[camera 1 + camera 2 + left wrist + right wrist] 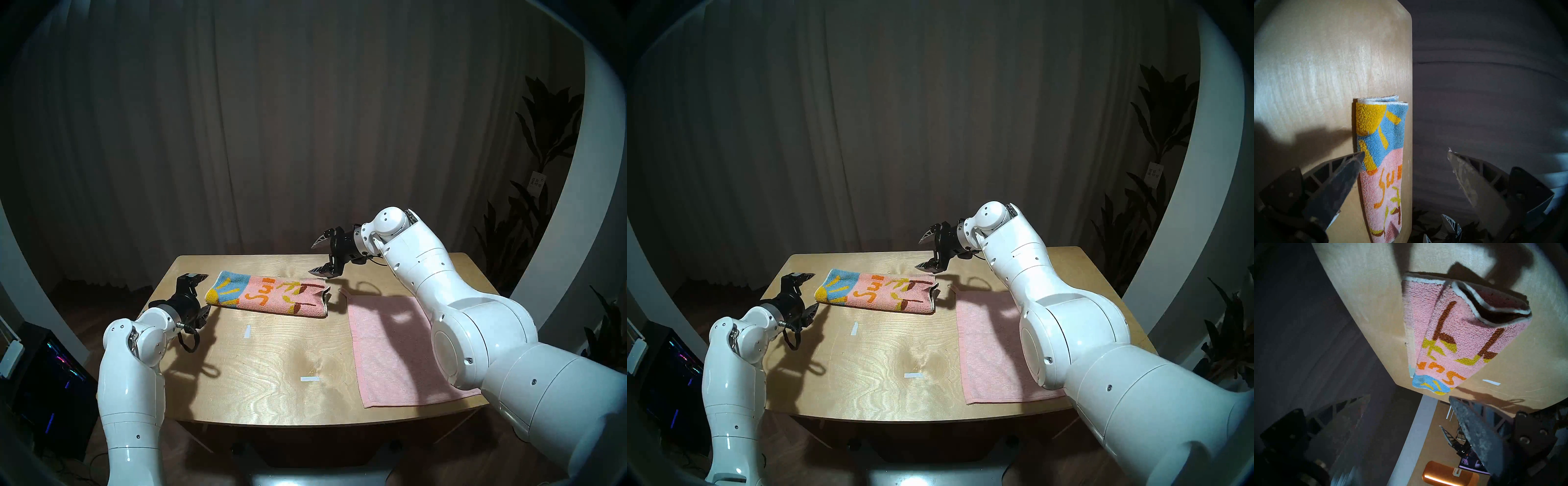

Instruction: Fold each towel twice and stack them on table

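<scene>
One towel folded once, one flat, both my hands empty.

The table (271, 373) fills mid-frame; the plain pink towel (390, 349) lies flat at lower right, under my right arm. The patterned towel (268, 297) lies centre-left, a long strip running left to right. My left gripper (198, 295), fingers spread, sits just beside its left end; my right gripper (319, 256), also spread, hovers above its right end. I judge each arm has let go of its nearer end and draws back.
</scene>
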You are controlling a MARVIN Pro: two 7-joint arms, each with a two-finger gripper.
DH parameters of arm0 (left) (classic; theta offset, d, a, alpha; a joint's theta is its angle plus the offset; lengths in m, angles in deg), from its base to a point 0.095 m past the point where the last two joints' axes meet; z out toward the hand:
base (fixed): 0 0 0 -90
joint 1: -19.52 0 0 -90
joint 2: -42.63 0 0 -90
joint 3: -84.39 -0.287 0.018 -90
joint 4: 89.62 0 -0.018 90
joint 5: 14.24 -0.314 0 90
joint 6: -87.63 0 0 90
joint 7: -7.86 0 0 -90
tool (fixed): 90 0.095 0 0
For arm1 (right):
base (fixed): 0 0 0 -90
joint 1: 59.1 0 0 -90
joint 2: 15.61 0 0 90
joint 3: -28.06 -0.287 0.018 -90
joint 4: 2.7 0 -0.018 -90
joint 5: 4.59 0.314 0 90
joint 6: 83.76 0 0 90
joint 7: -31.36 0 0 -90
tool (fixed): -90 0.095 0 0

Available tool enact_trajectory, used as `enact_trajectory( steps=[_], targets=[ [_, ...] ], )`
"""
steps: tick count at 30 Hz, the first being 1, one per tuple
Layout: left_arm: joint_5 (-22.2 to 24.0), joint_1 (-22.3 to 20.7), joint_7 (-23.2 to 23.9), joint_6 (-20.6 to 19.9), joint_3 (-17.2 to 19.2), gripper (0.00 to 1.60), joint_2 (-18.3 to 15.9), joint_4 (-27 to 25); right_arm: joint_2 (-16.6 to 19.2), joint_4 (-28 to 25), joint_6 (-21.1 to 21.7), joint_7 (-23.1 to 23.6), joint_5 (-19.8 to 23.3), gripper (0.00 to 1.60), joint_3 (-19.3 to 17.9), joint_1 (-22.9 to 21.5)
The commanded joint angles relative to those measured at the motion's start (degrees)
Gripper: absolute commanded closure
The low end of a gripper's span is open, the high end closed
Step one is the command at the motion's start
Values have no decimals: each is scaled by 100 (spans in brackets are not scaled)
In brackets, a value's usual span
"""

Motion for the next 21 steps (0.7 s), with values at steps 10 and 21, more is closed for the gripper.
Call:
enact_trajectory(
  steps=[10, 21],
  targets=[
    [252, 329, 348, -416, 90, 0, 78, -346, 308, -1357, 1030, -291, 266, 0, -164, 667],
    [306, 155, 445, -492, 151, 0, 60, -359, 626, -2181, 1843, -254, 176, 0, -78, 1348]
  ],
)
